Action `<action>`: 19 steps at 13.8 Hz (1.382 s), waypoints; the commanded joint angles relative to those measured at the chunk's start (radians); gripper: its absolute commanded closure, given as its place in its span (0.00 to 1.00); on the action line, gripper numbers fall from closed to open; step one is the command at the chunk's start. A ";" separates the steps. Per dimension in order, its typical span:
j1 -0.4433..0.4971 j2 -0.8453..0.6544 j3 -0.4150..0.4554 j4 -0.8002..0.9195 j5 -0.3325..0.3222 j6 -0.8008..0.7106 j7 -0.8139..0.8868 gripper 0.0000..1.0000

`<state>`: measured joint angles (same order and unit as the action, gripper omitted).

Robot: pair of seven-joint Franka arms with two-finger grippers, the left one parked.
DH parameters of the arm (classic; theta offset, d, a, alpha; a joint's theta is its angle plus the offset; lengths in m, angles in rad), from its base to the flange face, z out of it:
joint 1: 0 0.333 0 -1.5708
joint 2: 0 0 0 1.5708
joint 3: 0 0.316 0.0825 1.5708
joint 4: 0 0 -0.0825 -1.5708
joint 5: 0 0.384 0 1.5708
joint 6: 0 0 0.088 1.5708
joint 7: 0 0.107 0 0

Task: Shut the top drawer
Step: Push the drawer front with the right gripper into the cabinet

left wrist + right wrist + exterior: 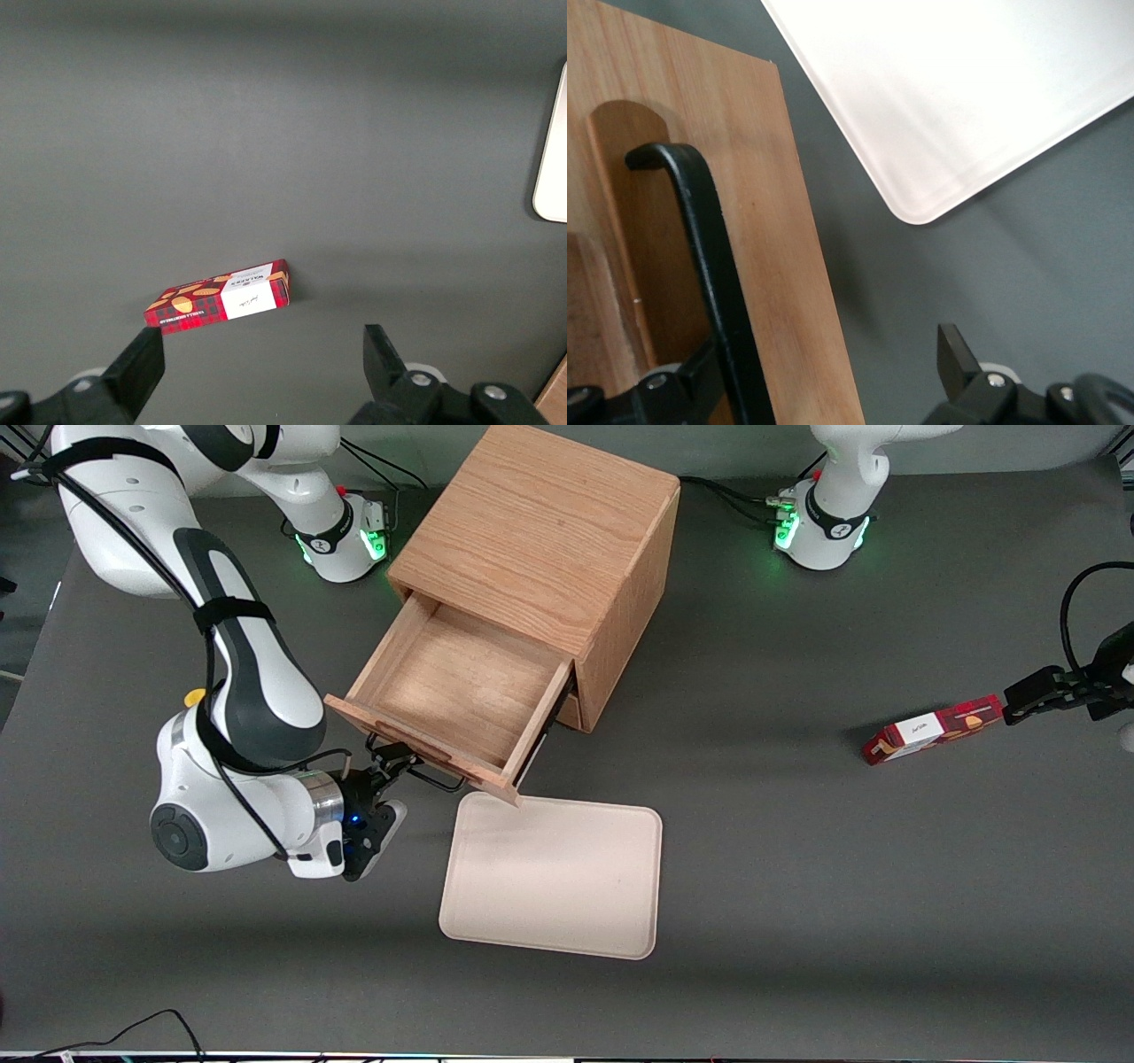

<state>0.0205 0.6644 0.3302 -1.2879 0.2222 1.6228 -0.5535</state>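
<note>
Top drawer (461, 691) pulled fully out; gripper (396, 766) open, fingers straddling its black handle (709, 266), cream tray (554, 877) just beside.

Dark grey matte table (797, 850), even overhead light, w/ soft shadows.

right arm: bent low, wrist tilted steeply down | tool (390, 766): fingers spread apart

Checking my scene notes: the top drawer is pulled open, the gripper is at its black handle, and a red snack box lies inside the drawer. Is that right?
Not quite: the front view shows the top drawer pulled open but empty. The red snack box lies on the table toward the parked arm's end. The gripper is indeed at the black handle.
</note>
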 commanded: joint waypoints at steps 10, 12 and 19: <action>-0.014 -0.170 0.082 -0.287 -0.012 0.124 0.069 0.00; -0.014 -0.199 0.084 -0.326 -0.012 0.124 0.069 0.00; -0.014 -0.232 0.130 -0.379 -0.014 0.149 0.132 0.00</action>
<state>0.0146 0.4795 0.4344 -1.6085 0.2172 1.7440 -0.4564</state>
